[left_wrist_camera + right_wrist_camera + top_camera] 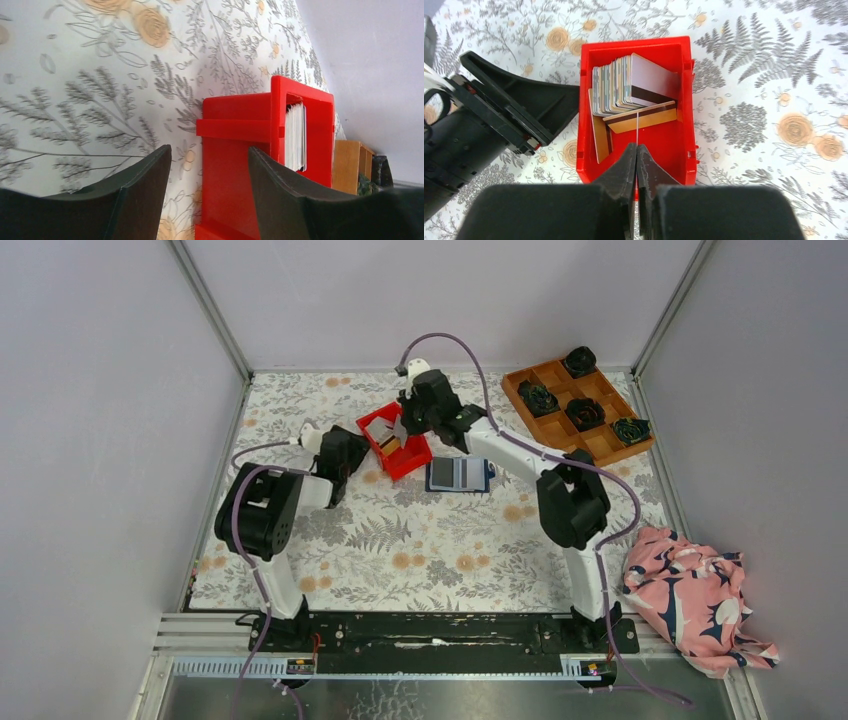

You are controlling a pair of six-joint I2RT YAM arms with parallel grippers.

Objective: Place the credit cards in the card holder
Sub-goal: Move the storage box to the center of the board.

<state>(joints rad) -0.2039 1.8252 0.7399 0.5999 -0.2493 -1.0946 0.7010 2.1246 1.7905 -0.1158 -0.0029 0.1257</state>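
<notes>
A red plastic bin holds a stack of pale credit cards and an orange-tan card lying loose in front of the stack. My right gripper hangs over the bin, shut on a thin white card seen edge-on. The navy card holder lies open on the table just right of the bin. My left gripper is open and empty at the bin's left side, with the bin's outer wall beside its fingers. In the top view the right gripper is above the bin and the left gripper beside it.
A wooden grid tray with dark rolled fabric bundles stands at the back right. A pink patterned cloth lies off the table's near right corner. Grey walls close in the floral table on three sides.
</notes>
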